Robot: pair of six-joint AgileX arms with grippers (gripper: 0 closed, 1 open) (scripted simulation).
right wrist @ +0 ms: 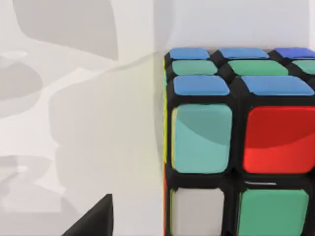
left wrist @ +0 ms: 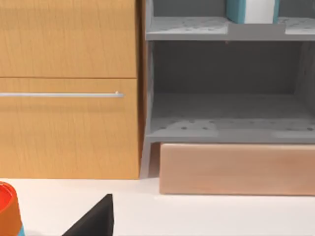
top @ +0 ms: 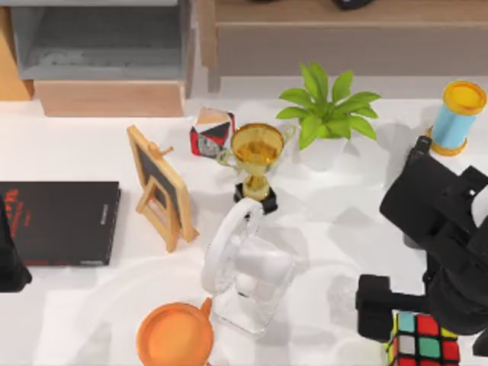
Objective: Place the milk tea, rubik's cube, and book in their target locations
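The black-framed rubik's cube with red, teal, green and white stickers [top: 424, 340] sits on the white tabletop [top: 343, 229] at its near right corner. My right arm's pincer [top: 381, 309] hovers just beside it, the cube lying to the pincer's right in the top view and close ahead in the right wrist view [right wrist: 236, 142]. Whether the pincer is apart or together, I cannot tell. My left arm is parked at the left edge, well apart, so the right is nearer.
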